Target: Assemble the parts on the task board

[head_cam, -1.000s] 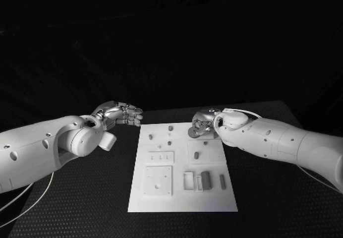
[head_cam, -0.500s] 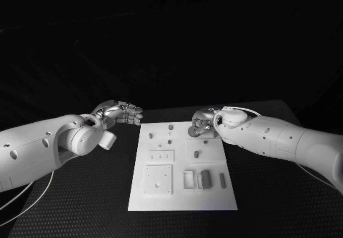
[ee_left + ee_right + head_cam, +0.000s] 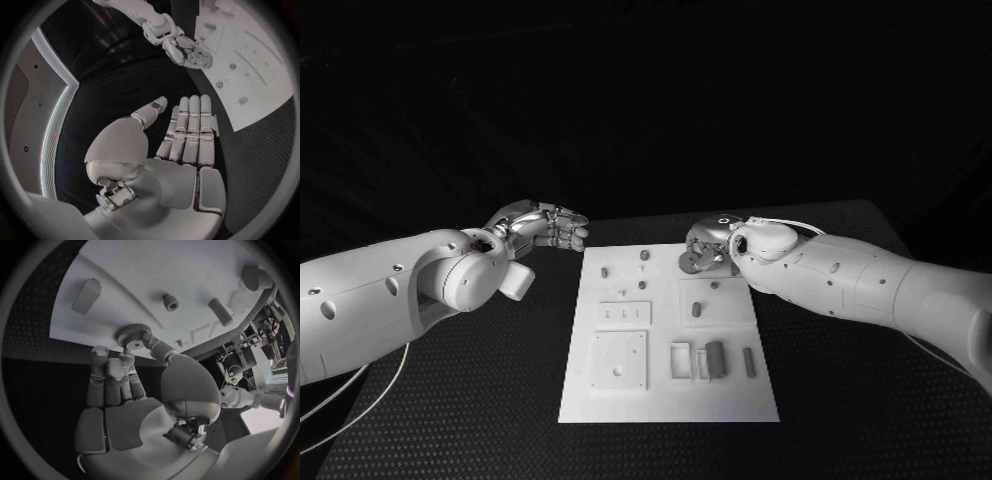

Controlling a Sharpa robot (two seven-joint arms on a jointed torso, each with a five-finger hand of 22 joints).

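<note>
At the task board's [image 3: 668, 400] far edge, right hand [image 3: 708, 252] pinches a round part [image 3: 131, 333]; left hand [image 3: 542, 228] hovers off-board, fingers apart, empty.

Lab: black table [image 3: 473, 400], dark backdrop

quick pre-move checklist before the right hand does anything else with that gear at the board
1. Right hand holds the gear: ok, fingertips pinch it.
2. Gear lies on the task board or hangs above it: cannot tell.
3. Left hand holds nothing: ok, fingers straight.
4. Left hand off the board: ok, beside its far left corner.
5. Other parts near the gear, such as the small peg, stand apart from the fingers: ok.
</note>
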